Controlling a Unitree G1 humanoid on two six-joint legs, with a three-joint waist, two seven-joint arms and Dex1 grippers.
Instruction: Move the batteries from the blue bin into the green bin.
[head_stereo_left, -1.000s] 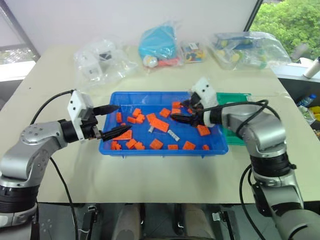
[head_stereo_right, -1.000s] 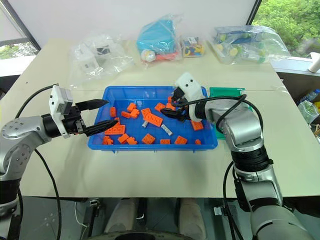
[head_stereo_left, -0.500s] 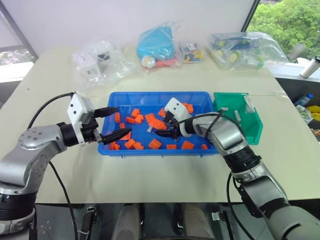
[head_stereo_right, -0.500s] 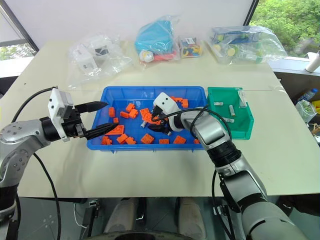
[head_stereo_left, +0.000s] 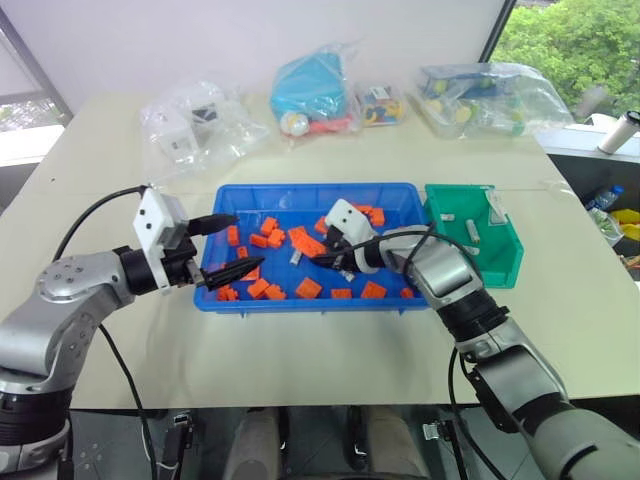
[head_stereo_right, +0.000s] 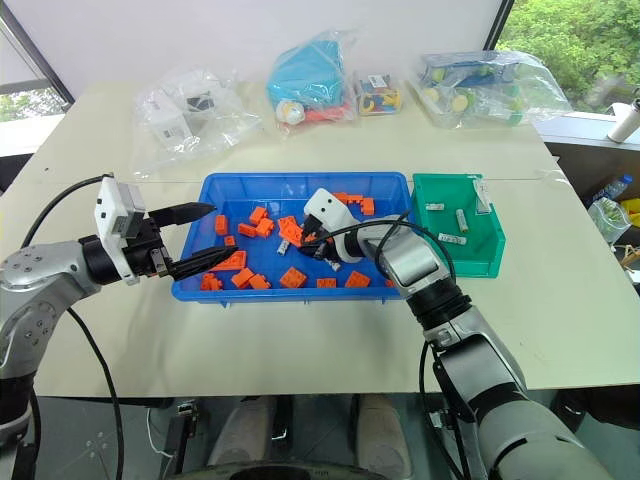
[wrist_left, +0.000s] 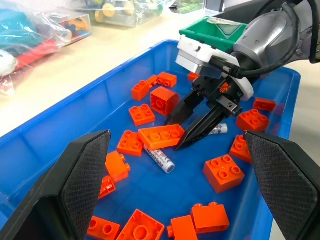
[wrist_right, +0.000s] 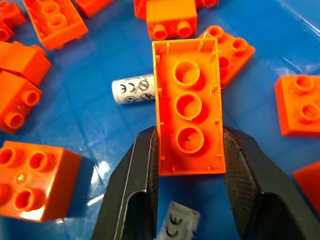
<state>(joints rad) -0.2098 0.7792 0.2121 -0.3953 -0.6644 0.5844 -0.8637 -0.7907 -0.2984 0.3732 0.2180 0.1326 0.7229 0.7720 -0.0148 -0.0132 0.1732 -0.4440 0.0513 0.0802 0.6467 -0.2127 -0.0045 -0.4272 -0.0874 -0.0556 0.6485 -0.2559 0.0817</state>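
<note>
**Right pincer clamps an orange block in the blue bin**

Beige bench (head_stereo_right: 300, 330) under a window carries the blue bin (head_stereo_right: 300, 184), with the green bin (head_stereo_right: 492, 262) just beside it, on the right pincer's outer side. Right pincer (wrist_right: 189, 165) reaches down into the blue bin, its fingers (wrist_right: 131, 185) pressed on both long sides of an upturned orange block (wrist_right: 187, 107). One battery (wrist_right: 132, 91) lies just past the fingertips, beside that block; another (wrist_right: 175, 226) sits between the fingers. Left pincer (head_stereo_right: 200, 240) hovers wide open over the blue bin's near-left corner. More batteries (head_stereo_right: 448, 238) lie in the green bin.
</note>
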